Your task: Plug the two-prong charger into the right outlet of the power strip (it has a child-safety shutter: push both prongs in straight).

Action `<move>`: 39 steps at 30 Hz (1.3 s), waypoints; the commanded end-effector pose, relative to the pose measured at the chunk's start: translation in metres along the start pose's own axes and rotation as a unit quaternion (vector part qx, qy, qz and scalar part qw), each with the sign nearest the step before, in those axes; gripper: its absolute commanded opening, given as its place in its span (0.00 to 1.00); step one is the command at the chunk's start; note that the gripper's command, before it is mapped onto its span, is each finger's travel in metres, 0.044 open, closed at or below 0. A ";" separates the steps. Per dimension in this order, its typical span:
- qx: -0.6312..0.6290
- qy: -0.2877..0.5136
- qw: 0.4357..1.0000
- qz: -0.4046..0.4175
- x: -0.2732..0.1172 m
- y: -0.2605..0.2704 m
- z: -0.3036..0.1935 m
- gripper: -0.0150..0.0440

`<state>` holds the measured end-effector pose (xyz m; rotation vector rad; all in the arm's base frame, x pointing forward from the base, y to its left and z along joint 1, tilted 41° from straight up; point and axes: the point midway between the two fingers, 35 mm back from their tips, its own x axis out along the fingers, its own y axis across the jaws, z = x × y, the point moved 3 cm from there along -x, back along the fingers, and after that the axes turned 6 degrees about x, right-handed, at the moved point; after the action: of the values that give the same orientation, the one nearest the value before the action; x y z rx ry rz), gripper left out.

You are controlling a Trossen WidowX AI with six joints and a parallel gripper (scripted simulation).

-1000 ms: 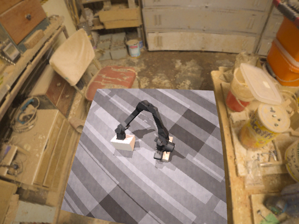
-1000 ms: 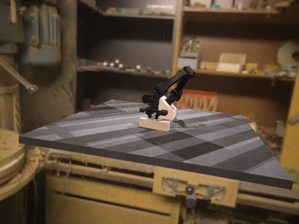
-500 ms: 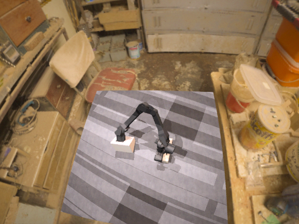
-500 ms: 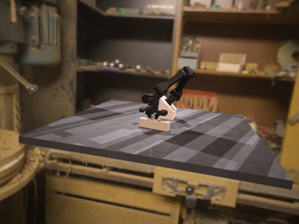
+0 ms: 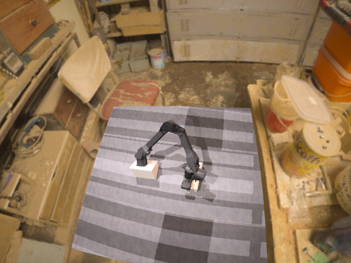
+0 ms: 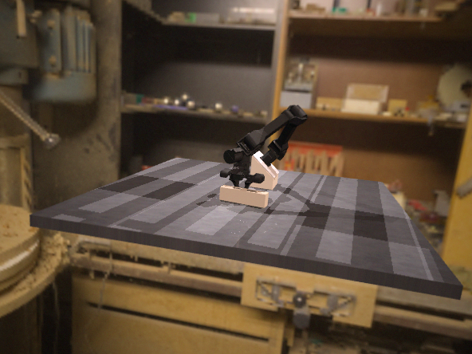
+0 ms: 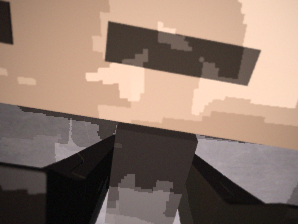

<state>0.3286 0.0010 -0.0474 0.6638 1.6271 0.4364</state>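
On your desk (image 6: 339, 247) lies the beige power strip (image 6: 243, 196). Your hand (image 6: 239, 184) hangs directly over it, gripping the dark charger (image 7: 152, 162), whose front end meets the strip's edge; its prongs are out of sight.

Charger (image 7: 152, 172): prongs hidden, its front end meeting the power strip (image 7: 165, 95); lower body cut off by the wrist picture's bottom edge. Power strip: ends cropped in wrist view; mostly covered by the claw (image 5: 192, 175) from above. Claw fingers: tips in frame.
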 end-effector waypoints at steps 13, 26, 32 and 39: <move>-0.001 -0.005 1.000 0.002 -0.001 0.001 0.009 0.25; -0.001 -0.005 1.000 0.002 -0.001 0.002 0.015 0.25; -0.001 -0.005 1.000 0.002 -0.002 0.002 0.017 0.25; -0.001 -0.005 1.000 0.002 -0.002 0.003 0.020 0.25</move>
<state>0.3358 0.0016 -0.0480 0.6785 1.6549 0.4327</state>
